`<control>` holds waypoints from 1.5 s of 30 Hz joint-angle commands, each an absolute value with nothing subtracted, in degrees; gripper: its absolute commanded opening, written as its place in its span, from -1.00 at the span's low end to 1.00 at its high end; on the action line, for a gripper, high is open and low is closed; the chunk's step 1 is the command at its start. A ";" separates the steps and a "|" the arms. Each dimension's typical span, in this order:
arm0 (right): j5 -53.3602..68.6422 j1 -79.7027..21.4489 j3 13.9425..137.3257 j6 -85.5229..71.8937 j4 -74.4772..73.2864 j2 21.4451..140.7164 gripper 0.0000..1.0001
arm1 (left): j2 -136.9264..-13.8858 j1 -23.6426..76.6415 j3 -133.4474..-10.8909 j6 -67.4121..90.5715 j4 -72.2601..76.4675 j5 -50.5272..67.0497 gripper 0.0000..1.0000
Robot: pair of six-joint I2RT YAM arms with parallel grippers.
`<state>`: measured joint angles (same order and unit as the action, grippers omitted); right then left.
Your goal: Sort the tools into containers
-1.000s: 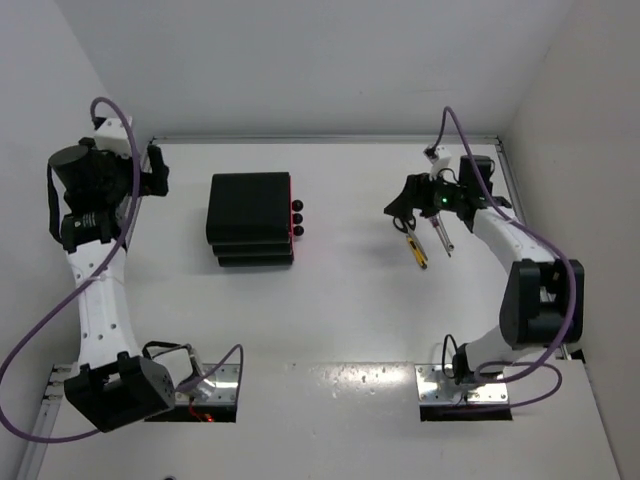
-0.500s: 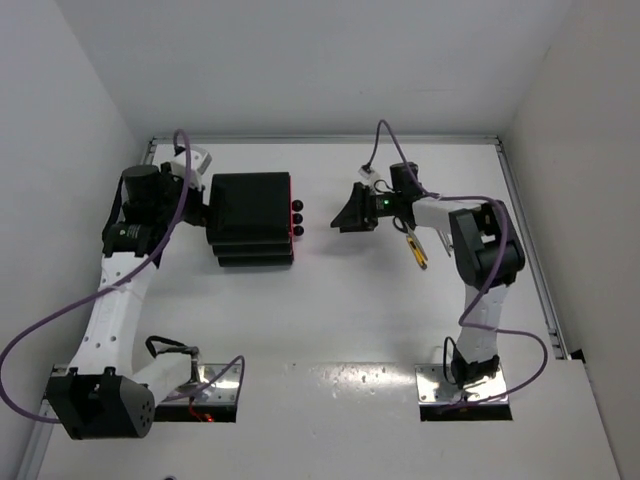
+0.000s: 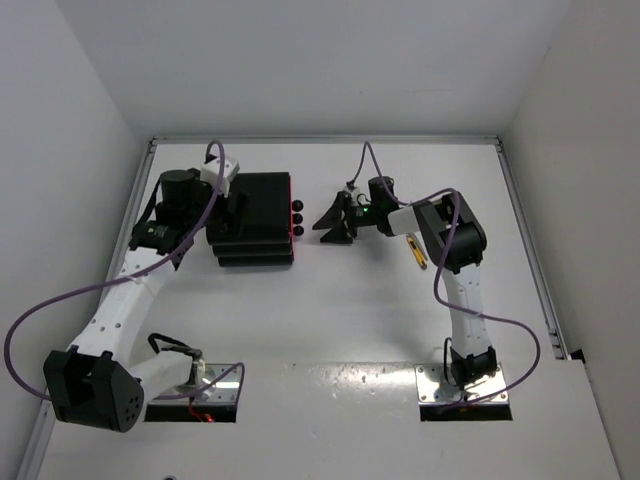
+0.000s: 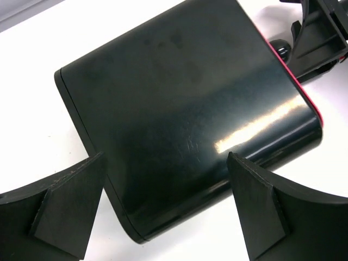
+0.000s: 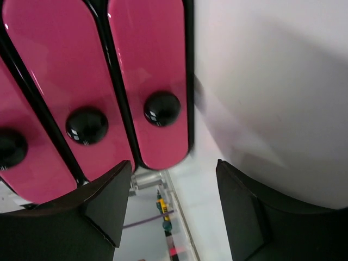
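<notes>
The black cabinet [image 3: 250, 218] stands at the back left with its three pink drawers shut and their black knobs [image 3: 297, 218] facing right. My left gripper [image 3: 222, 208] is open and empty over the cabinet's left edge; in the left wrist view its gripper [image 4: 168, 209] straddles the glossy cabinet top [image 4: 179, 103]. My right gripper [image 3: 328, 225] is open and empty just right of the knobs. In the right wrist view the gripper [image 5: 174, 166] faces the pink drawer fronts [image 5: 147, 54] and a knob [image 5: 162, 107]. A yellow-and-black tool [image 3: 417, 250] lies in front of the right forearm; the other tools are hidden.
White walls close the table at the back and on both sides. The right arm's links [image 3: 445, 225] lie over the place where the tools rest. Both arm bases [image 3: 460, 385] sit at the near edge.
My left arm swung right, bringing its gripper onto the cabinet's left side. My right gripper moved left, away from the tools, up to the drawer knobs.
</notes>
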<state>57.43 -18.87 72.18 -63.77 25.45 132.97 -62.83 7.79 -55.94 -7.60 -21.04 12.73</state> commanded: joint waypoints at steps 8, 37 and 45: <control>54.76 -22.49 79.98 -75.06 35.25 139.21 0.23 | -63.63 11.86 -53.70 -6.42 -14.77 4.40 0.94; 55.28 -23.65 79.81 -75.68 35.24 142.03 -0.79 | -69.52 11.87 -53.26 -2.99 -11.95 -5.80 0.94; 57.03 -18.29 77.78 -73.92 34.10 139.48 -1.00 | -70.58 11.87 -53.26 -2.46 -11.95 -6.86 0.94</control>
